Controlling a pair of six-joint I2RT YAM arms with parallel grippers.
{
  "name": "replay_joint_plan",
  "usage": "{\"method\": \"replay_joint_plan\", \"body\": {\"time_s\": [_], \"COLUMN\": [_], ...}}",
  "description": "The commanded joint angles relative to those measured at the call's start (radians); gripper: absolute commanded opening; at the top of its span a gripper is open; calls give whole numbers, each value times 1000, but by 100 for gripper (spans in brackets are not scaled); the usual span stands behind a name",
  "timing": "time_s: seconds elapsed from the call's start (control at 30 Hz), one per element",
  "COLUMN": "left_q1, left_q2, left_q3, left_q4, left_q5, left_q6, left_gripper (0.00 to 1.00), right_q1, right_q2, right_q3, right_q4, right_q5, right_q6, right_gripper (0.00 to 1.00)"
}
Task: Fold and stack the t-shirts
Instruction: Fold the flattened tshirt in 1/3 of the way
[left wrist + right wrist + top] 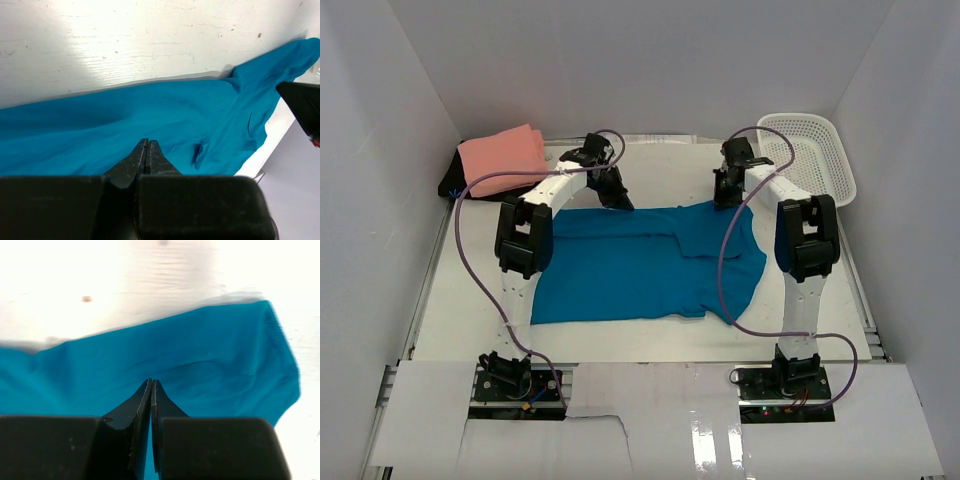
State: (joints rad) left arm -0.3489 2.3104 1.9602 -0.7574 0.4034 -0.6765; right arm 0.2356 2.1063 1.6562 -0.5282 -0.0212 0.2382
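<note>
The teal-blue t-shirt (640,265) lies spread flat across the middle of the white table, with one sleeve folded onto its body. My left gripper (623,203) points down at the shirt's far edge. In the left wrist view it (146,141) is shut, tips over smooth teal cloth (150,110), and no cloth shows between them. My right gripper (724,200) stands at the far right part of the same edge. It (151,381) is shut too, over the teal cloth (175,350). The salmon-pink t-shirt (502,160) lies folded at the back left.
A white mesh basket (840,165) stands at the back right corner. A black object (453,186) lies under the pink shirt's near edge. Grey walls close in the table (470,310) on three sides. Purple cables loop from both arms, only the right one over the shirt.
</note>
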Motion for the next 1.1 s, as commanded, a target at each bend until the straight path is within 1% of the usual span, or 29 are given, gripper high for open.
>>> {"method": "replay_joint_plan", "body": {"time_s": [0.0, 0.07, 0.2, 0.3, 0.43, 0.57, 0.7, 0.83, 1.0, 1.07], "left_q1": [1, 11, 33, 59, 111, 166, 218, 260, 268, 271], "left_q2": [-95, -106, -121, -138, -175, -218, -259, -243, -212, -184], "left_q3": [-20, -33, -58, -90, -155, -239, -279, -270, -219, -175], "left_q4": [1, 1, 3, 3, 3, 7, 16, 17, 16, 1], "left_q5": [-8, -14, -21, -31, -64, -95, -130, -140, -164, -187], "left_q6": [15, 18, 29, 40, 60, 75, 83, 86, 87, 97], "left_gripper": [2, 2, 2, 2, 2, 1, 2, 1, 1, 1], "right_q1": [-15, -24, -39, -56, -90, -114, -133, -134, -134, -134], "right_q2": [6, 20, 55, 55, 57, 81, 92, 90, 98, 100], "right_q3": [48, 51, 59, 19, -35, -49, -53, -58, -38, -30], "right_q4": [-15, -15, -22, -26, -23, -35, -61, -59, -61, -61], "right_q5": [124, 157, 168, 190, 204, 202, 218, 172, 144, 135], "right_q6": [24, 24, 22, 38, 55, 62, 84, 84, 76, 75], "right_gripper": [8, 8, 8, 8, 8, 8, 8, 8, 8, 8]}}
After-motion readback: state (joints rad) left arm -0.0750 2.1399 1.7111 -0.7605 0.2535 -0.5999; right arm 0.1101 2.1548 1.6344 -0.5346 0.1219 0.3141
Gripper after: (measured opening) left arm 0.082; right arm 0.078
